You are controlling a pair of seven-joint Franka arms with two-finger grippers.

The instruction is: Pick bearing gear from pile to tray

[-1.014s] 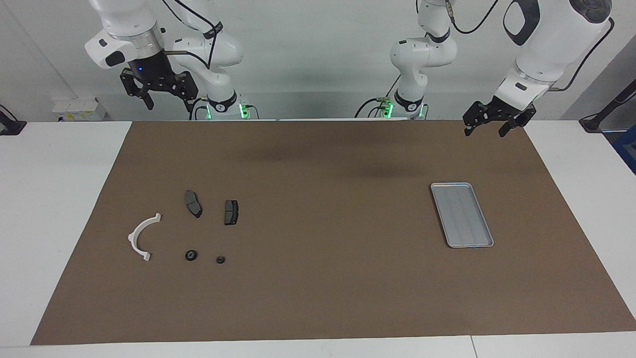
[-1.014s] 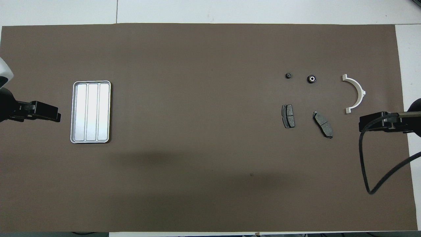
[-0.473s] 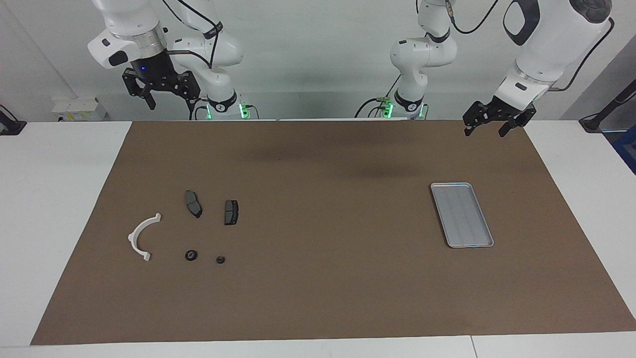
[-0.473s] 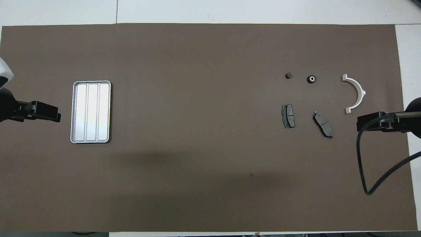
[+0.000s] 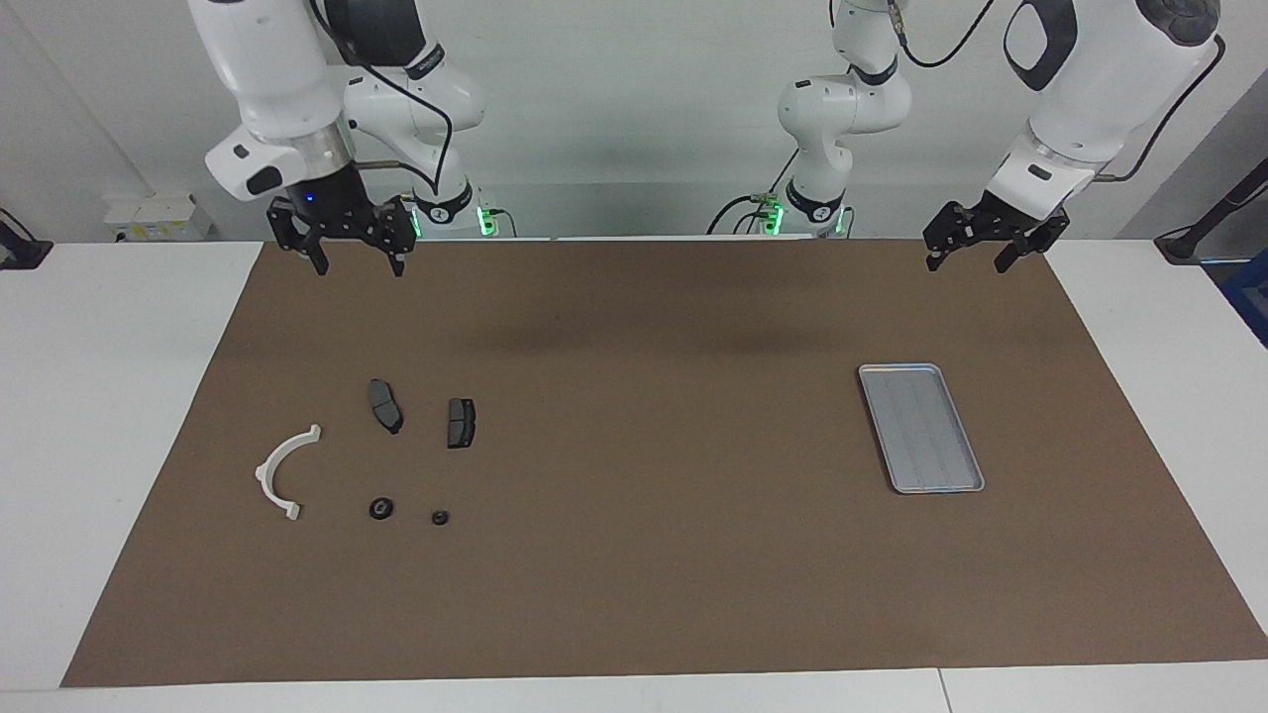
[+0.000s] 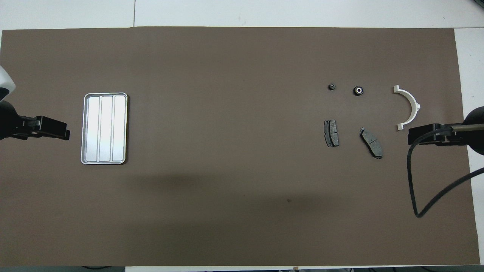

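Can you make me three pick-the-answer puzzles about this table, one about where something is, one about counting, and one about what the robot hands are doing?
1. Where is the tray?
A) toward the left arm's end of the table
B) among the small parts
C) held in the air

2. How many dark grey plates lie in the pile?
A) one
B) two
C) four

3. What is the right hand doing?
A) squeezing the white half-ring
B) resting in the tray
C) hanging open and empty above the brown mat

Answers:
1 A: it lies flat beside the left hand, which is also open and empty.
2 B: two plates lie side by side.
3 C: its fingers are apart, nothing between them.
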